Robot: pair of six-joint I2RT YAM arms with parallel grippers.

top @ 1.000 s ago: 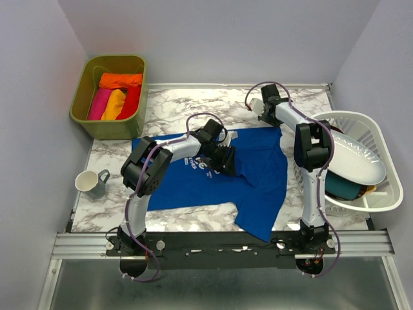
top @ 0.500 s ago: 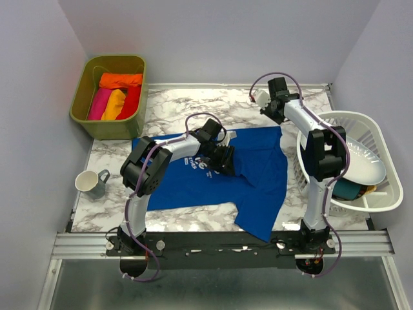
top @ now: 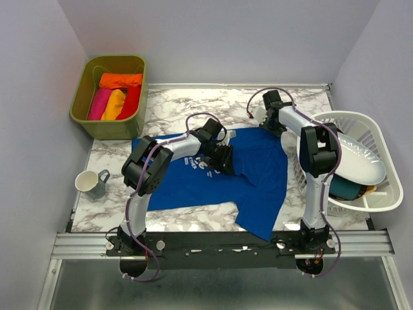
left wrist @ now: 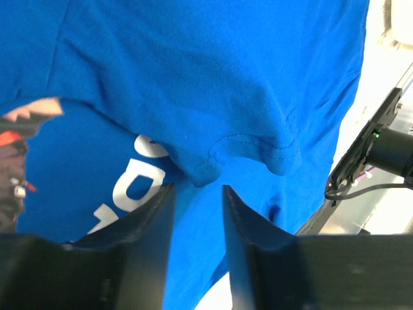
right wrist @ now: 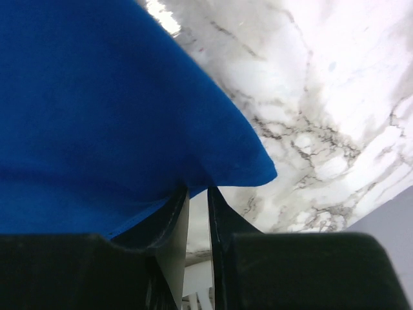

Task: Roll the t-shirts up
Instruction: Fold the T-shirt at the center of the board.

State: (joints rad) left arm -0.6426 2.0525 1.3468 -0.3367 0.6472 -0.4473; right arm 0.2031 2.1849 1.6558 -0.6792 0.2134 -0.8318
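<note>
A royal blue t-shirt point(top: 258, 187) with a white chest graphic lies spread on the marble table point(top: 193, 113), one part hanging over the near edge. My left gripper point(top: 222, 160) is low over its middle, open, with a raised fold of the cloth point(left wrist: 245, 145) just ahead of the fingertips point(left wrist: 166, 194). My right gripper point(top: 276, 126) is at the shirt's far right corner point(right wrist: 248, 165). Its jaws stand a narrow gap apart and their tips reach under the cloth edge. Orange point(top: 120, 80), pink point(top: 99, 103), yellow point(top: 115, 104) and red point(top: 132, 102) t-shirts lie rolled in the bin.
An olive bin point(top: 110, 129) stands at the far left. A white mug point(top: 87, 182) sits near the left edge. On the right, a white dish rack point(top: 381, 200) holds a white plate point(top: 358, 158) and a teal dish point(top: 342, 189).
My right gripper shifted a short way, staying low near the shirt's far right corner, jaws narrowing. The left jaws have narrowed over the fold.
</note>
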